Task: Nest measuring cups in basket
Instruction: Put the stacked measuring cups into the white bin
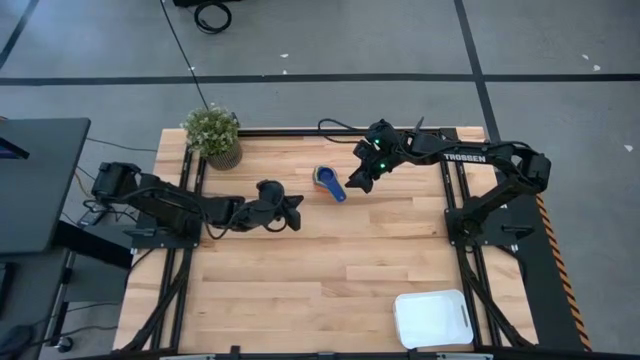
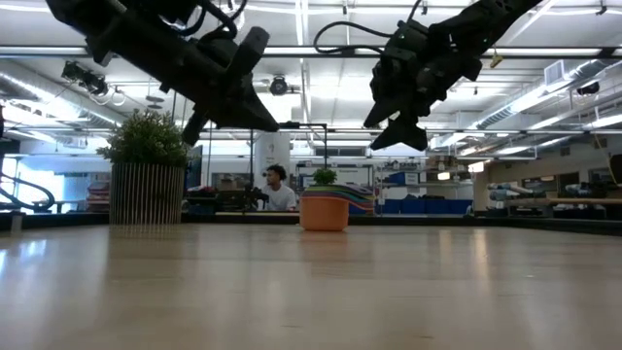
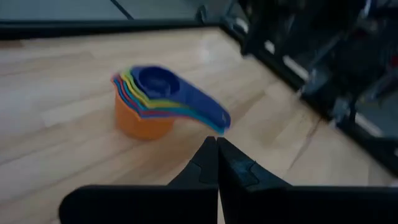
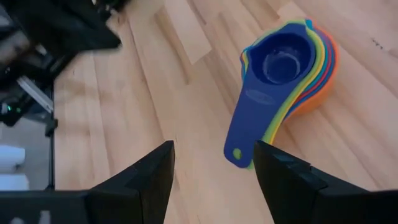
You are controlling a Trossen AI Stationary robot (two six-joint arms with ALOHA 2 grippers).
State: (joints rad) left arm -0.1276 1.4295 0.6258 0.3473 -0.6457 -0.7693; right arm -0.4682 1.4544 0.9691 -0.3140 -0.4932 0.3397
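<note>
Measuring cups [image 1: 329, 183], small round plastic, already stacked one inside another with dark blue on top and orange at the base: high view places the stack on the wooden tabletop [image 1: 320, 280] near the far edge, about midway along it. White shallow rounded-rectangular plastic basket [image 1: 432, 319] lies at the near right corner, well apart and holding nothing. Right gripper [image 1: 358, 181] hangs just beside the handle ends, its arm reaching in from the right edge. Left gripper [image 1: 290, 212] waits closer to the left, its arm stretched low from the left edge. Potted green plant [image 1: 213, 136] stands at the far left corner.

Low view: stack seen as an orange cup with coloured rims; both arms angled down above the table, neither touching it.

Left wrist view: left fingers pressed together, empty, pointed towards the stack [image 3: 155, 102].

Right wrist view: right fingers spread, nothing between them, with the fanned handles [image 4: 249, 134] just ahead.

Handling note, as judgement: straddle all the handles together or the cup wall, close squarely, and lift level so the stack stays nested on the way to the basket.
</note>
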